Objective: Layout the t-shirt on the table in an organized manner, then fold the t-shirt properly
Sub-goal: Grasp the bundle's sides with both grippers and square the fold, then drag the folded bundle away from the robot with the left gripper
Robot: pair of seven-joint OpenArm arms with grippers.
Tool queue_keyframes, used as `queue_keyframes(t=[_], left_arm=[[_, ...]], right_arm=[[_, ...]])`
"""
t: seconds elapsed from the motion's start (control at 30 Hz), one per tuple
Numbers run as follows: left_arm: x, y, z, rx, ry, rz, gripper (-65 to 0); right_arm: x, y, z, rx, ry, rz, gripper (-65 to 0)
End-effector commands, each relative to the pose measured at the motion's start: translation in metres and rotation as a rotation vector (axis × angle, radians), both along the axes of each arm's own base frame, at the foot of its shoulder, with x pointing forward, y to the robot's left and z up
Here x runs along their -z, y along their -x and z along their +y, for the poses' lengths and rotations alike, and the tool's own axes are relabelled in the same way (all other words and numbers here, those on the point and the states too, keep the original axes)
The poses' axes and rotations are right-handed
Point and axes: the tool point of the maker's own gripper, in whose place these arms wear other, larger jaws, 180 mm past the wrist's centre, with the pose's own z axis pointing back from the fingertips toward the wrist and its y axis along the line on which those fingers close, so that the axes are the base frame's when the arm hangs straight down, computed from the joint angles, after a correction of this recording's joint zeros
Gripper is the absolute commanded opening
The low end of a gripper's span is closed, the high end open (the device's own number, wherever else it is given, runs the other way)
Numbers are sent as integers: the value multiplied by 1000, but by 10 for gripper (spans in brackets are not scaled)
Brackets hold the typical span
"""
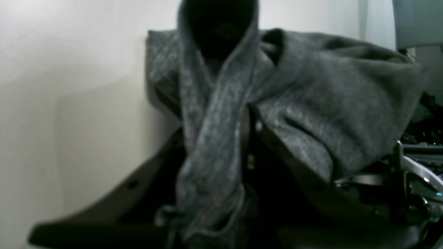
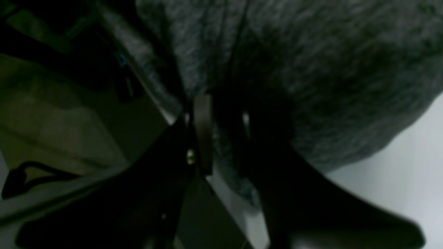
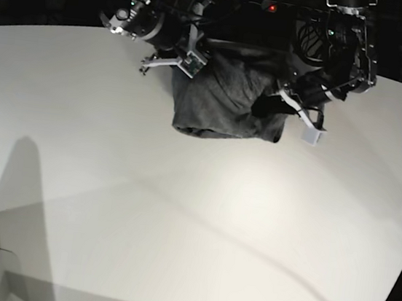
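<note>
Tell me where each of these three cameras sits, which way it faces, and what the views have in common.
Left wrist: rides the left gripper, looking along its dark fingers at the pinched t-shirt and the white table.
Right wrist: rides the right gripper, close on shirt cloth between its fingers.
Base: high, across the table, facing both arms and the bunched shirt held between them at the far edge.
Shared: all three show the grey shirt.

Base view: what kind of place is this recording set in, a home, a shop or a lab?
Most likely a robot lab or test bench. A large bare white table fills the view, two arms with exposed cabling work from its far edge, and the only household item is a grey t-shirt. The background is dark.
</note>
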Motion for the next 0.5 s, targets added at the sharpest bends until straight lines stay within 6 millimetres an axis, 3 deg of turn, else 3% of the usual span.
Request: queue_keyframes(t=[0.0, 0.23, 0.37, 0.47], left_arm=[[8, 7, 1, 14, -17, 48, -649], [7, 7, 3, 16, -24, 45, -649], [6, 6, 3, 16, -25, 40, -649], [5, 5, 4, 15, -27, 37, -649]], right_arm=[[-1, 0, -8, -10, 45, -12, -535], [-59, -37, -23, 26, 50, -207, -535], [-70, -53, -43, 81, 76, -253, -535], [-70, -62, -70, 152, 110, -263, -535]])
